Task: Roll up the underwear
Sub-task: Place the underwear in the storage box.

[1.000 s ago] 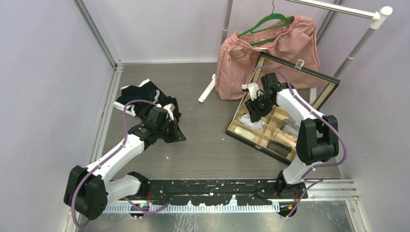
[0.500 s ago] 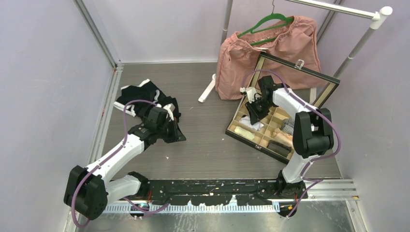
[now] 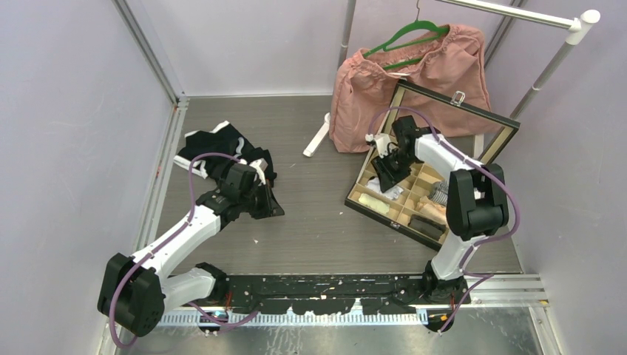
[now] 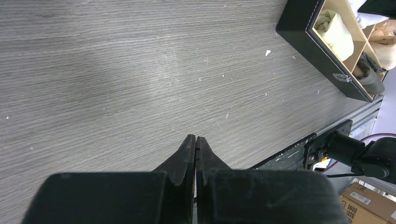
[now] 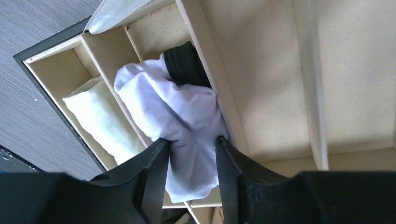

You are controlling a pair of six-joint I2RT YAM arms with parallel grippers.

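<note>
My right gripper [image 5: 191,142] is partly open around the white underwear [image 5: 182,107], bunched cloth with a black band [image 5: 187,65], in a compartment of the open divided box [image 5: 42,79]. In the top view the right gripper [image 3: 388,174] is over the box's left part [image 3: 373,212], with white cloth [image 3: 394,191] just below it. A pile of mainly black underwear [image 3: 214,151] lies at the left of the table. My left gripper [image 3: 268,201] is beside that pile, shut and empty, low over bare table [image 4: 196,139].
A pink garment [image 3: 414,81] on a green hanger hangs from a rack behind the box, whose lid [image 3: 458,111] stands open. Other compartments hold rolled items, including a cream roll [image 5: 102,116]. The box corner shows in the left wrist view [image 4: 317,51]. Walls enclose the table.
My right gripper has lowered a little over the box with the white underwear. The left arm has not moved.
</note>
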